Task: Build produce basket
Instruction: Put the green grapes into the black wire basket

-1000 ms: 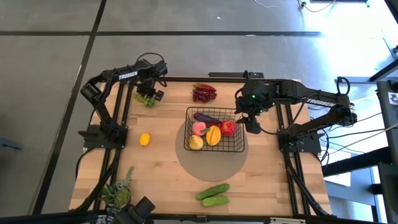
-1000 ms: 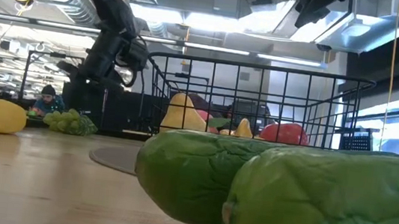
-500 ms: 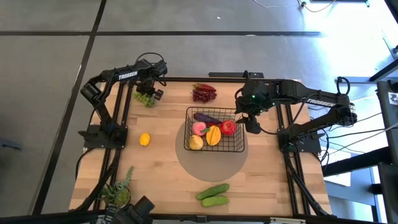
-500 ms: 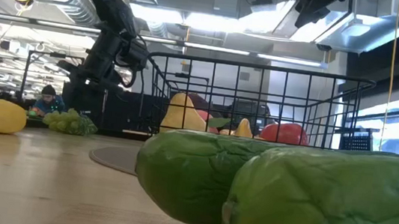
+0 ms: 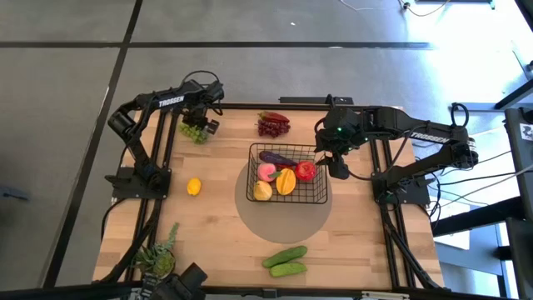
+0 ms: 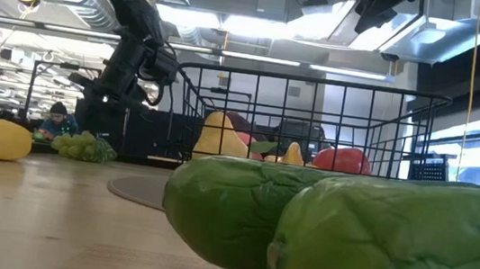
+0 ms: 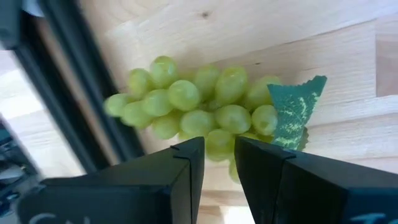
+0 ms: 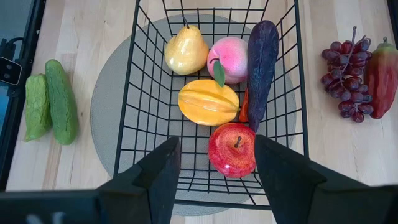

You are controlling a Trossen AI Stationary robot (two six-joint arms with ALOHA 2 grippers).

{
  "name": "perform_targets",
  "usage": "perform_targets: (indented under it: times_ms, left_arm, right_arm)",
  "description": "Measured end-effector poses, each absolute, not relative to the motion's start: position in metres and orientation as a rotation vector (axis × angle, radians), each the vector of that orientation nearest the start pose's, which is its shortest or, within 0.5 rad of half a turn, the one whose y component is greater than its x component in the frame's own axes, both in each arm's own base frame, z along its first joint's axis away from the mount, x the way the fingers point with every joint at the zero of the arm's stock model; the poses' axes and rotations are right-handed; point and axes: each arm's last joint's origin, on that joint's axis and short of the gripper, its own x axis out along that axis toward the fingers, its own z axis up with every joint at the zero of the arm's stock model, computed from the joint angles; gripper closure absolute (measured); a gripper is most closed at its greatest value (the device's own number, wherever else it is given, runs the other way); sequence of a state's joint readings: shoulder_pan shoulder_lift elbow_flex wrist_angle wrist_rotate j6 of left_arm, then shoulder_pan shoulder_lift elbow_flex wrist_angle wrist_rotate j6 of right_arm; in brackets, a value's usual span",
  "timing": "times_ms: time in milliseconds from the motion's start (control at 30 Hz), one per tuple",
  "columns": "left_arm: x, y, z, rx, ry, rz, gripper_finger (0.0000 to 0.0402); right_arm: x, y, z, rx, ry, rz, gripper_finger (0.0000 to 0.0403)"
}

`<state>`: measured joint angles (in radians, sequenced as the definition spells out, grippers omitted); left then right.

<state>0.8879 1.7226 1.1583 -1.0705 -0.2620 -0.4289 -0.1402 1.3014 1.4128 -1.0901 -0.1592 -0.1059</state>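
Observation:
The black wire basket [image 5: 287, 147] stands on a round grey mat at the table's middle. It holds an eggplant [image 8: 262, 68], a pink peach [image 8: 227, 59], a yellow pear [image 8: 186, 53], a yellow-orange star fruit and a red apple [image 8: 231, 150]. My right gripper [image 5: 337, 164] hangs open over the basket's right side, above the apple [image 5: 306, 171]. My left gripper [image 5: 202, 125] hovers over the green grapes [image 5: 196, 132] at the far left of the table. Its fingers stand a narrow gap apart [image 7: 219, 155], and the grapes [image 7: 199, 99] lie on the wood beyond them.
A lemon [image 5: 193, 187] lies left of the basket. Purple grapes [image 5: 271, 127] and a red pepper-like piece [image 8: 380, 74] lie beyond the basket's far side. Two cucumbers [image 5: 285, 260] lie near the table's near edge, and a spiky potted plant [image 5: 158, 254] stands at the near left corner.

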Motion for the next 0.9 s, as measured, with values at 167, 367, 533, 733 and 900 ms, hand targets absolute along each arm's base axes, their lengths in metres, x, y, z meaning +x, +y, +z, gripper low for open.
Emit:
perform_targets:
  times_ms: [167,367,533,733,900]
  left_arm:
    - [0.174,0.225,0.173,-0.860,1.460,1.204,0.0321]
    - [0.177,0.225,0.172,-0.825,1.457,1.185,0.0322]
    - [0.177,0.225,0.172,-0.821,1.457,1.190,0.0343]
    - [0.177,0.225,0.172,-0.813,1.465,1.180,0.0395]
    - [0.182,0.220,0.173,-0.779,1.484,1.150,0.0397]
  right_arm:
    - [0.239,-0.029,0.365,0.048,0.964,0.068,0.0204]
    - [0.239,-0.029,0.365,0.046,0.964,0.070,0.0204]
    - [0.239,-0.029,0.365,0.048,0.964,0.069,0.0204]
    - [0.239,-0.029,0.365,0.048,0.963,0.069,0.0204]
    - [0.239,-0.029,0.365,0.048,0.964,0.069,0.0204]
